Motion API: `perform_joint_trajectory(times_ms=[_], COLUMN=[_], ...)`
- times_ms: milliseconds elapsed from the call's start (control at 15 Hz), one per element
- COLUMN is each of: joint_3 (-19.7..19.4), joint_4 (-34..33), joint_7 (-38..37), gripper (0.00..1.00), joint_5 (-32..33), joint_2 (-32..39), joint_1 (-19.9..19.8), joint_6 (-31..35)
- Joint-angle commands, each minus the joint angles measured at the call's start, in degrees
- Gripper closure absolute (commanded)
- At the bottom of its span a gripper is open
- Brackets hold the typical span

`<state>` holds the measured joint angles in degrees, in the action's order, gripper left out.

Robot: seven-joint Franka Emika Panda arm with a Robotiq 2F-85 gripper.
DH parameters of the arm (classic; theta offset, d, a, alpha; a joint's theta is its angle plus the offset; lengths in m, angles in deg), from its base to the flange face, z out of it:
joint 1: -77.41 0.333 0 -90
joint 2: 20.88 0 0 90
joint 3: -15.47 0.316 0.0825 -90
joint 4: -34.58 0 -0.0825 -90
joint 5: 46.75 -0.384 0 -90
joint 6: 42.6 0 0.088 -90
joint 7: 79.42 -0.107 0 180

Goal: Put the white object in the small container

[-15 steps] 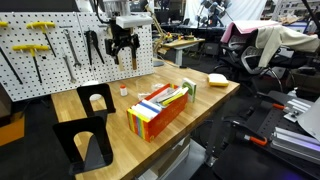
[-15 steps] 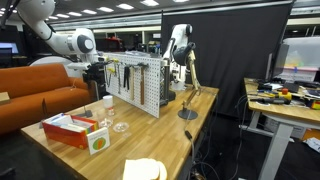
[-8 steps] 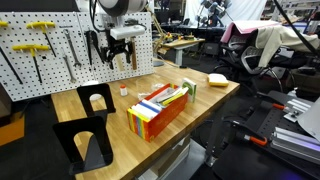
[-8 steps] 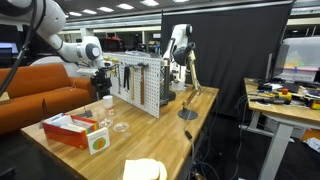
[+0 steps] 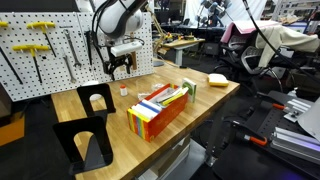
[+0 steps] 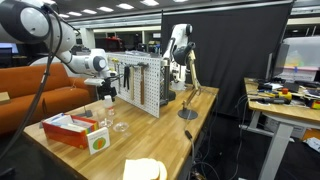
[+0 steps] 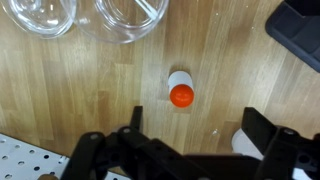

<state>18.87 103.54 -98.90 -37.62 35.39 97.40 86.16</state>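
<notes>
- The white object [image 7: 181,90] is a tiny round bottle-like piece with a white body and an orange-red end facing the wrist camera. It stands on the wooden table [image 7: 80,90], at about 12 o'clock from the gripper [image 7: 195,128] in the wrist view.
- In an exterior view it is a small white bottle below the gripper [image 5: 118,66], with an orange-red top.
- The dark fingers [image 7: 134,122] are spread wide with nothing between them, and they do not touch the bottle.
- Two clear glass containers [image 7: 128,18] with round, smooth rims sit at 10 to 11 o'clock of the bottle. The top edge of the frame cuts them off.
- A black angular shape [image 7: 296,32] at 2 o'clock is cropped by the frame corner.
- The table top is light wood with a visible grain, and white pegboard [image 7: 30,162] shows at 7 o'clock.
- The multicoloured box [image 5: 160,110] is a long rectangular block.
</notes>
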Motion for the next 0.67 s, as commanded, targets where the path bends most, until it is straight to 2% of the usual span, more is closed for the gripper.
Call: perform_joint_trajectory(times_ms=[0,333,467,600], joint_3=[-0.77,-0.9,-0.76,-0.68], joint_4=[-5.2,-10.02,-12.37,-14.77], joint_7=[0.1,0.6,0.95,1.19], gripper=[0.0,0.0,0.09,0.08], joint_5=[-1.86,-2.19,-2.32,-2.43], joint_2=[3.59,7.86,9.84,11.86], joint_1=[0.74,0.63,0.59,0.62], joint_6=[-4.41,-6.92,-7.67,-8.58])
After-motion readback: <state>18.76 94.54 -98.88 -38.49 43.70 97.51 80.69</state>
